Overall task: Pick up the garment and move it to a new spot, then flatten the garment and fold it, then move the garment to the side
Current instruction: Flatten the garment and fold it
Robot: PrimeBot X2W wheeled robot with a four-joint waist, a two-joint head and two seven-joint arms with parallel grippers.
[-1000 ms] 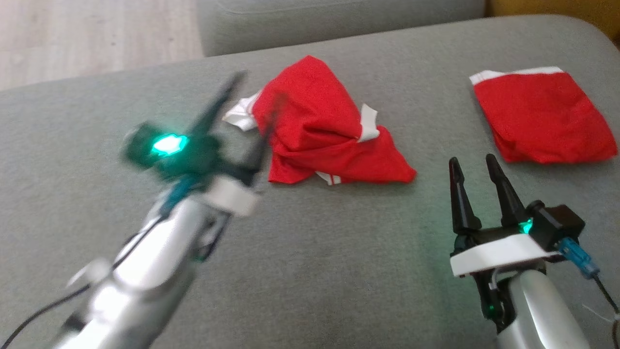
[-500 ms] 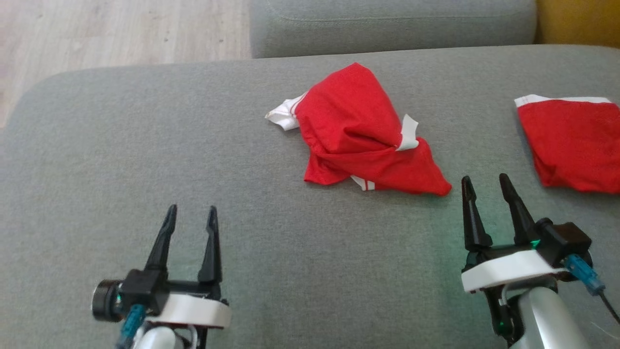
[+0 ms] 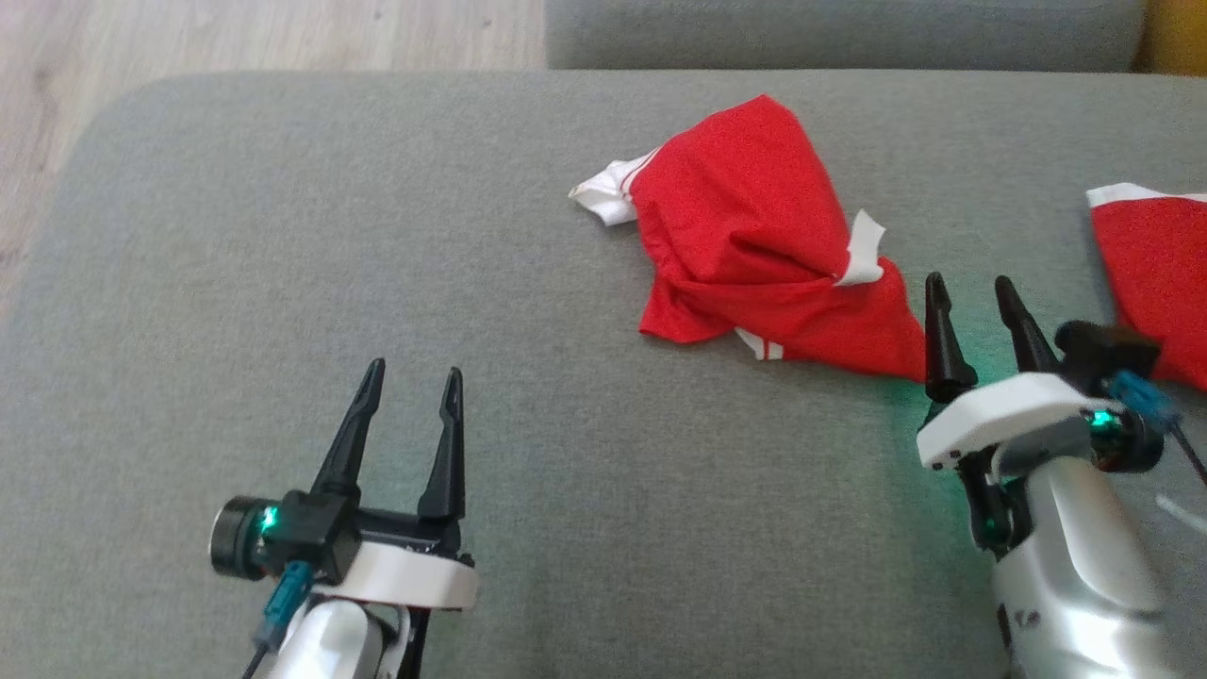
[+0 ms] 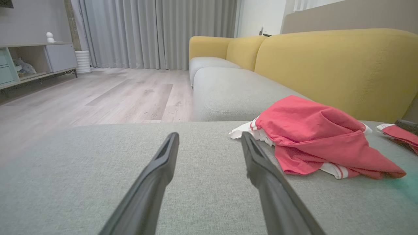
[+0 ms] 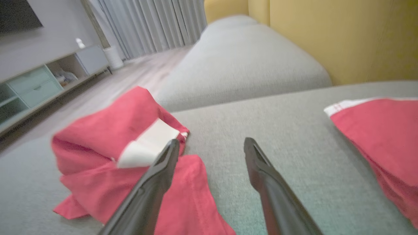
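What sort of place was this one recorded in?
Probably a home living room: a grey-and-yellow sofa, floor-length curtains, and a low cabinet on a wood-look floor. A crumpled red garment lies on the sofa seat.

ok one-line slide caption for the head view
Open right tool by the crumpled red garment, open left tool apart over the grey sofa seat, second red garment at right edge

Red garment (image 3: 745,226) w/ white trim, crumpled in a loose heap, not flat. White bit sticks out at its left end, another white band on its right side, striped edge at btm. Lies on grey sofa cushion (image 3: 283,236), right of centre.
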